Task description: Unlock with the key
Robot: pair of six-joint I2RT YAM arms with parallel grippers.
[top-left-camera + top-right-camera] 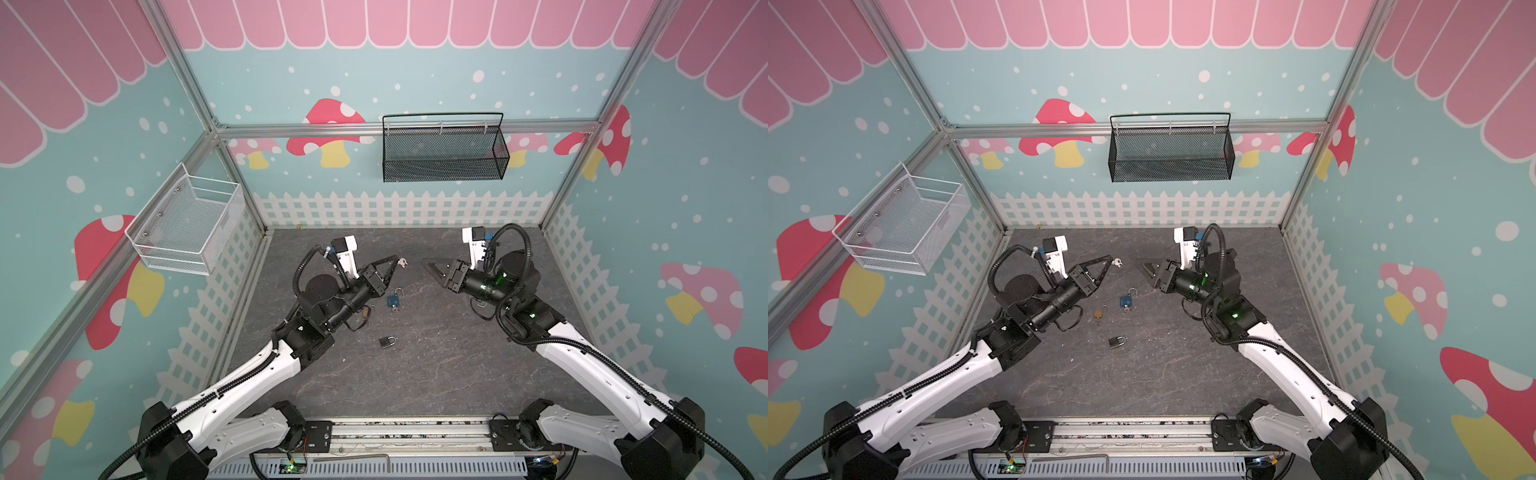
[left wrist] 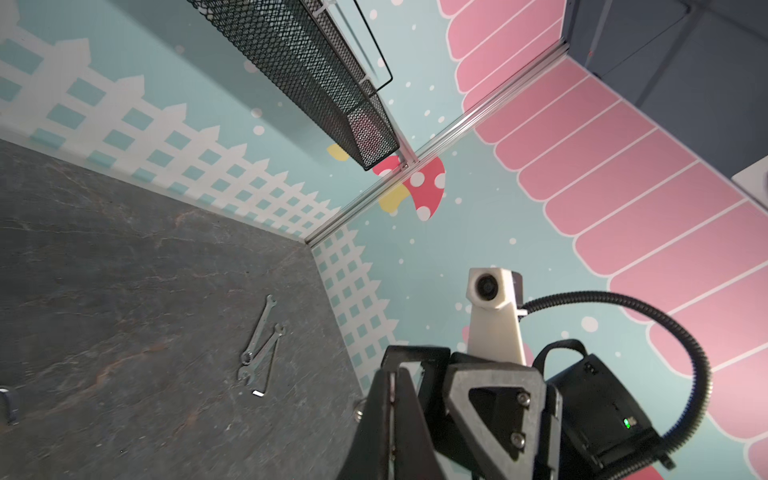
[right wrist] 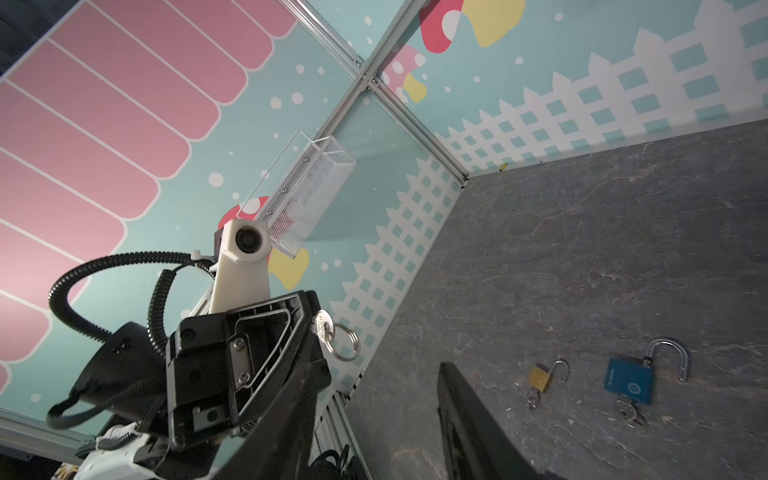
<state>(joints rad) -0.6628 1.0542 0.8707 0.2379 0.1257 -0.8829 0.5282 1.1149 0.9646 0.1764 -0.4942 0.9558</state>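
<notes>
- Lower centre in both top views, nearest the robot's base, a dark padlock [image 1: 387, 342] lies flat on the worktop [image 1: 436, 382]. Its shackle looks shut. I judge it the lock left to open, lying clear of both arms so either can reach it.
- Just above it in the frame, a brass padlock [image 1: 1099, 312] and a blue padlock [image 1: 393, 300] lie near each other with shackles swung open. They look finished and simply left where they lie.
- At mid-frame the left gripper [image 1: 397, 260] is clamped on the key [image 1: 402, 262], lifted off the worktop. In the right wrist view the key's head and its ring [image 3: 345, 341] stick out past the fingertips. The blade therefore seems to be the pinched part, which would likely need a regrasp before it can enter a keyhole.
- Facing it tip to tip, close but not touching, the right gripper [image 1: 425, 262] has its jaws parted and holds nothing. Its position suits taking or steadying the key.
- Farthest, in the upper half, a black mesh basket [image 1: 442, 166] and a white basket [image 1: 187, 224] hang on the walls, playing no part.
</notes>
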